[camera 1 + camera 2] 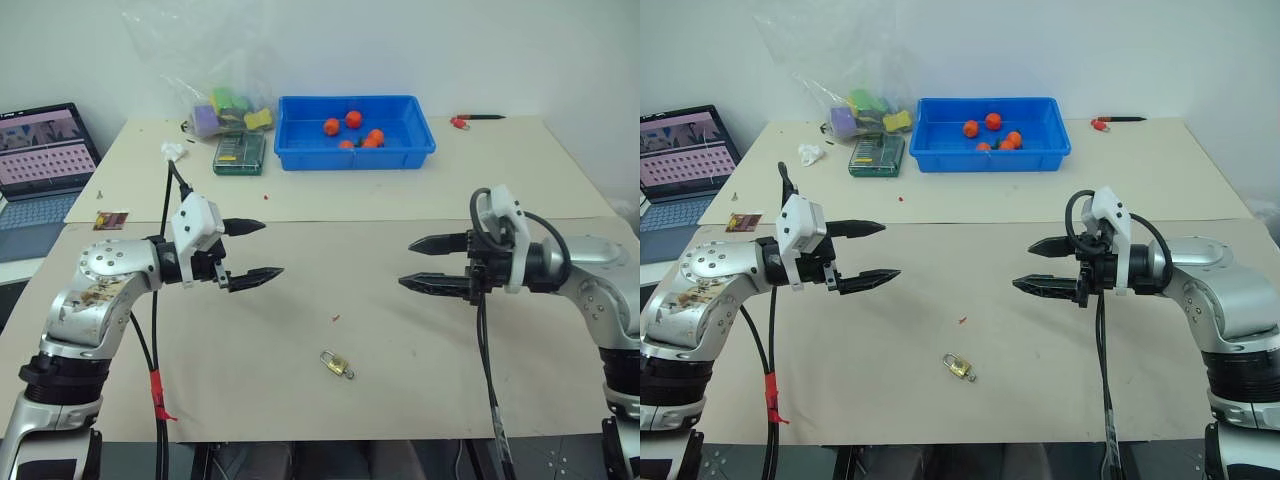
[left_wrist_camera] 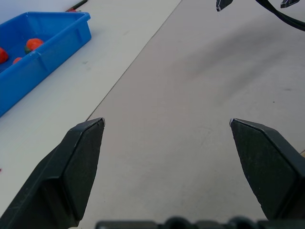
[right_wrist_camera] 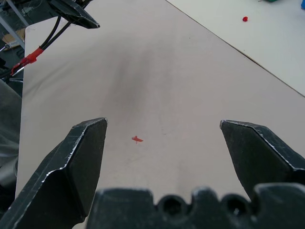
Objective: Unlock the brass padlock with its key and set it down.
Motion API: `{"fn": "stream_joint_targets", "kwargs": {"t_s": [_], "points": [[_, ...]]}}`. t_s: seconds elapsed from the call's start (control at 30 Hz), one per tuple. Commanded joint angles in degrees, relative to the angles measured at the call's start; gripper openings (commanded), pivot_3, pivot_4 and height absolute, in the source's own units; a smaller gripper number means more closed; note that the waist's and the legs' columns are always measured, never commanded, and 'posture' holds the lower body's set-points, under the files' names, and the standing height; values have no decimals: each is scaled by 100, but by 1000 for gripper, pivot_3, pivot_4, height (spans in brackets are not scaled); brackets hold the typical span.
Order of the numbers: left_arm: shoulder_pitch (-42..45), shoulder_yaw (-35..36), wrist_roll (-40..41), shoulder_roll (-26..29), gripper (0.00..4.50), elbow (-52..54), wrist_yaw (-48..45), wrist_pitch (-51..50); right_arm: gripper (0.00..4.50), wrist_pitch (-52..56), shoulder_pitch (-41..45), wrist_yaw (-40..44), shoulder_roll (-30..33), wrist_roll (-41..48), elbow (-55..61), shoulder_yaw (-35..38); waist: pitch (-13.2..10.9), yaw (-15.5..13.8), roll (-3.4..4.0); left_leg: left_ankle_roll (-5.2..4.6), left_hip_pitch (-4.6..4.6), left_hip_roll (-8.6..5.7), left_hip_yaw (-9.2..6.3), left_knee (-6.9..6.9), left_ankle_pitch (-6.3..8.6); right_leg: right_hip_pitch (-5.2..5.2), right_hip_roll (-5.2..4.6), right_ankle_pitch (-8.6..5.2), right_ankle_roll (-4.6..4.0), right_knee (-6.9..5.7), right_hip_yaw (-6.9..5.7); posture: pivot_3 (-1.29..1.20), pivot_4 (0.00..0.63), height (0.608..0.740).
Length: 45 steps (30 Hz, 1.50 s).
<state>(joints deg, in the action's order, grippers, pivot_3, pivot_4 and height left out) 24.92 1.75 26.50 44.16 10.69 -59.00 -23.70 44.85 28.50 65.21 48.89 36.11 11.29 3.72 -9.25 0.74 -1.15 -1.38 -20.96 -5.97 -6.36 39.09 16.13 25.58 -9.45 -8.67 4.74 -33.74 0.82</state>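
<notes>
Nearest the camera, the brass padlock (image 1: 336,364) lay flat on the tabletop (image 1: 420,360), below and between both hands, well apart from each. Left hand (image 1: 252,250) and right hand (image 1: 424,264) hung above the surface, fingers spread wide, grasping nothing. Key could not be made out for certain. Judgement: lock is small, rigid, smooth metal, light but slippery; best pinched across the body's flat faces, leaving the thin shackle free.
</notes>
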Motion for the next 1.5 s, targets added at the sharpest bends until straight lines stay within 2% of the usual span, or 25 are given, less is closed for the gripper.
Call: {"fn": "stream_joint_targets", "kwargs": {"t_s": [0.03,0.07,0.13,0.2,0.47,0.67,0.93,1.27,1.5], "points": [[195,63,-11,218,4500,-76,-294,28,4474,-195,66,-23,-38,20,27,121,0,1,0,0,0,0,1,0,0,0,0,0,0,0,0,0,150,740],[267,-20,-10,341,4500,-202,-523,-8,4474,-197,31,-35,-45,37,36,147,-1,3,-2,0,0,0,2,0,0,0,0,0,0,0,0,0,150,740],[351,-562,-659,518,4500,-616,-1315,1298,4474,-184,-120,-122,-26,45,103,228,-2,-1,-3,1,0,-3,8,0,0,1,7,0,0,-3,0,0,150,740],[453,-970,-962,490,4500,-910,-1876,2013,4474,-176,-268,-249,17,20,219,309,-2,-7,-3,2,1,-4,26,-1,-1,0,7,1,-3,0,-1,0,150,740],[1382,-1907,-899,-468,4500,-1843,-3283,2821,4474,245,-1523,-967,110,421,1325,1316,-6,-134,-11,2,-26,-4,28,14,-1,17,2,7,-9,-16,-3,0,150,740],[1793,-3153,-1084,-650,4500,-2757,-3350,4273,4474,490,-2290,-1528,59,664,1982,2067,-6,-103,-11,-7,-16,-2,30,17,4,9,3,7,-8,-5,5,0,150,740],[2308,-4030,-729,-1246,4500,-3607,-3350,4945,4474,688,-3080,-2215,-106,1010,2685,2762,-8,-144,-13,-15,-10,1,27,24,8,-19,5,7,-4,8,-2,0,150,740],[2366,-4432,-675,-1656,4500,-4187,-3350,5178,4474,638,-3471,-2704,-106,1156,2924,3056,-8,-128,-14,-46,-5,2,16,73,27,-45,8,5,18,14,3,0,150,740],[2340,-4172,-1106,-1991,4500,-4750,-3349,5259,4474,602,-3388,-2876,-48,1039,2915,2905,-8,-132,-14,-47,-8,-1,18,74,27,-45,7,6,18,16,2,0,150,740]]}}
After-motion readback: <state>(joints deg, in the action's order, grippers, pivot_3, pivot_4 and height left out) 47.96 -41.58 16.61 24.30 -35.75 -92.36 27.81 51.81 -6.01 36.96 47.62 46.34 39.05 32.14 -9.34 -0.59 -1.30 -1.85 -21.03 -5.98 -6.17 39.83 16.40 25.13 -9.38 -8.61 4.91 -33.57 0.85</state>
